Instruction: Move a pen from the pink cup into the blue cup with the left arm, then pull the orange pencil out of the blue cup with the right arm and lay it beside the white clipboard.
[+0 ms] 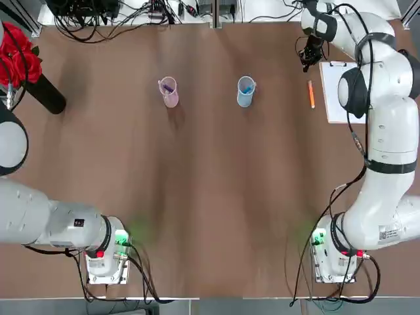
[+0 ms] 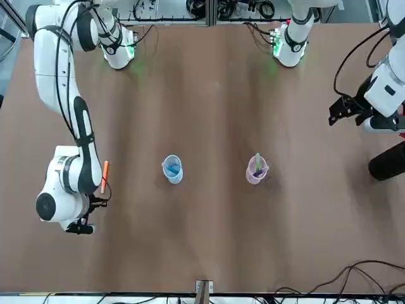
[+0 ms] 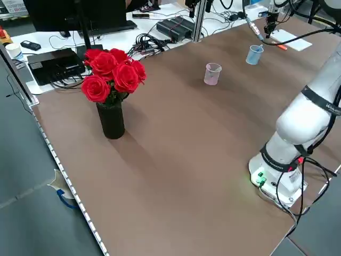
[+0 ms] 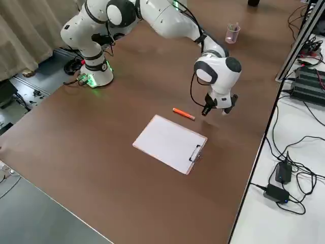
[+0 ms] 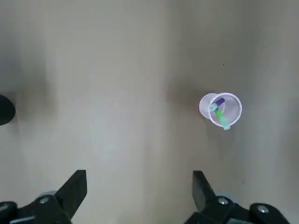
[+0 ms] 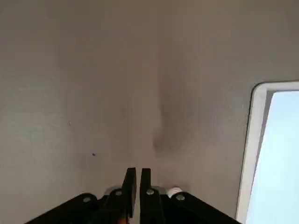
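Brown counter (image 1: pixel 203 210), orange pencil (image 1: pixel 312 94) beside clipboard (image 1: pixel 335 98): raise nearby pressed-together right gripper (image 6: pixel 138 170) without nudging it; spread left gripper (image 5: pixel 139 173) idles near vase (image 1: pixel 50 96).

Orange pencil (image 1: pixel 312 94) beside white clipboard (image 1: pixel 333 93); right pincer (image 1: pixel 306 68) near pencil's far end.
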